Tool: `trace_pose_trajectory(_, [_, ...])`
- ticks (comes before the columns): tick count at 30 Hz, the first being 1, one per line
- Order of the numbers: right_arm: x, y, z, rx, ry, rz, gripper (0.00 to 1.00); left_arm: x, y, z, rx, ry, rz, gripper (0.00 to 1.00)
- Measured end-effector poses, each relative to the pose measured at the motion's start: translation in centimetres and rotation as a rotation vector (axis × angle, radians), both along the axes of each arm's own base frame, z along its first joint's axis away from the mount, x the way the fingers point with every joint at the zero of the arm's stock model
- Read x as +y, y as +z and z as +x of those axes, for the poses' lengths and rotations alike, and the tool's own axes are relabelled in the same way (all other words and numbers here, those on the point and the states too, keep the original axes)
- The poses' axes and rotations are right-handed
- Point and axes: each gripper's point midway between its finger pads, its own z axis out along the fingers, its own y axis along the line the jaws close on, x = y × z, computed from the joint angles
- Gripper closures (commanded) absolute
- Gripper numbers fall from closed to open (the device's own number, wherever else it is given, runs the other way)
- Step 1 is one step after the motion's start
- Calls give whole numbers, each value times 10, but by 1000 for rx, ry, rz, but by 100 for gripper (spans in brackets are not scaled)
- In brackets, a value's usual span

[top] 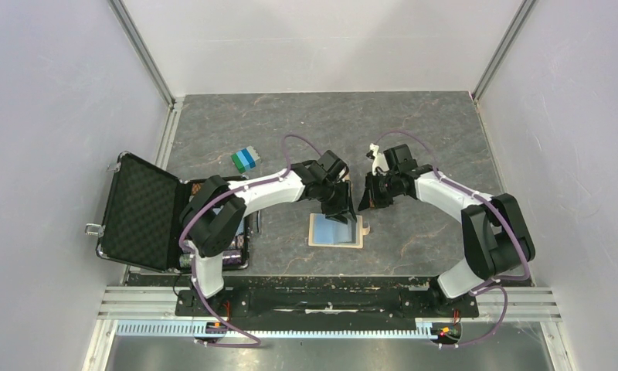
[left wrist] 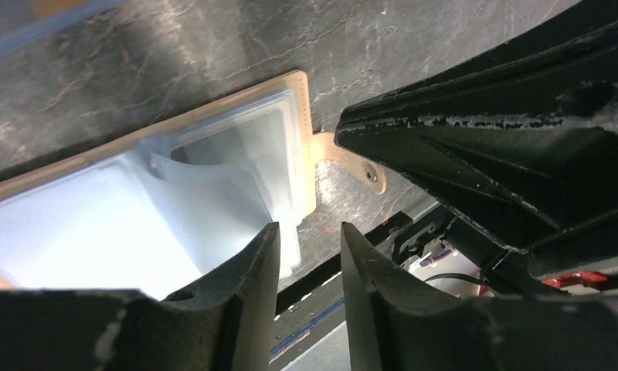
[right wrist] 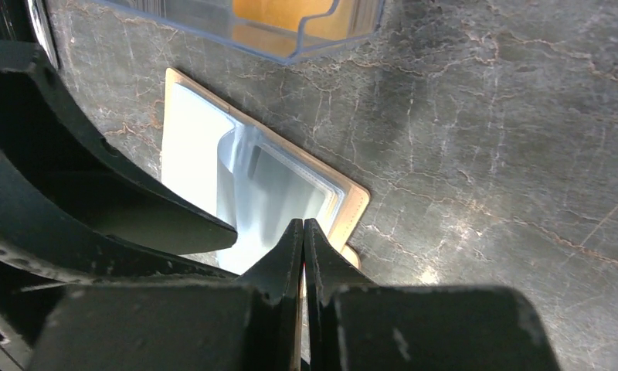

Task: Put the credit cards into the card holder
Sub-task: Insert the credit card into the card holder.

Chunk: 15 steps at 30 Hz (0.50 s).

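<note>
holder point(top: 329, 236) lies open at lower centre of the bench; left pincer point(left wrist: 310, 232) half open, empty, at its edge; right pincer point(right wrist: 303, 226) closed, card between its jaws unclear; insertion step, likely; next needs a card edge lined up with a pocket.

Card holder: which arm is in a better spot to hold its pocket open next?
Probably the left. The left tool hangs right over the open card holder, with its jaws parted at the blue pockets. The right tool is shut and sits by the holder's edge.
</note>
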Motion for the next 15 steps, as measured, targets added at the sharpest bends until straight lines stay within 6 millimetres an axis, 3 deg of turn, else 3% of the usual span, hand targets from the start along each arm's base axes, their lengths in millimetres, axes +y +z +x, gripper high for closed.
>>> trace_pose_trajectory(8, [-7,5,6,-4,-10,-10,99,-15,-2,-4,35,-51,-38,51])
trace_pose_trajectory(15, [-1,30,25,-66,0,3,92,-25,14,8,-30,-81,-77,45])
